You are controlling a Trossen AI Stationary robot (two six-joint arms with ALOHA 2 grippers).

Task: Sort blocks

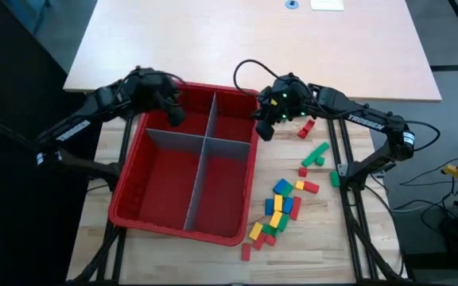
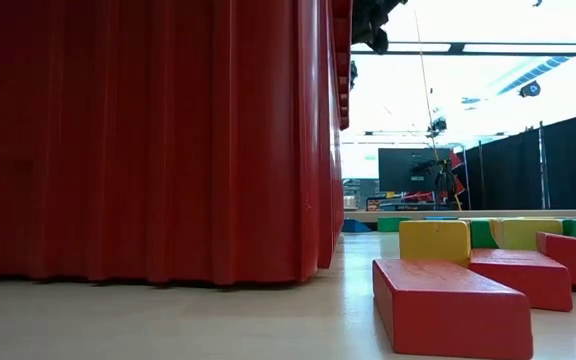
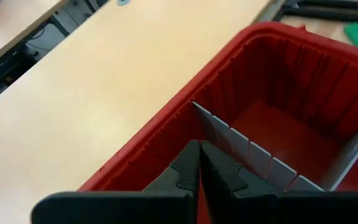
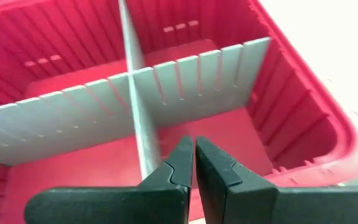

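Right now both my grippers are clenched on nothing: my left gripper (image 1: 173, 116) hangs over the red bin's (image 1: 126, 171) far-left compartment, my right gripper (image 1: 265, 131) at its far-right rim. All blocks (image 1: 281, 208) lie scattered on the table (image 1: 324, 238) beside the bin's right wall.

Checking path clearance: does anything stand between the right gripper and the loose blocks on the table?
Nothing visible does. The right gripper hangs shut over the big red plastic bin's right rim; the small coloured blocks lie on open wooden table beside it.
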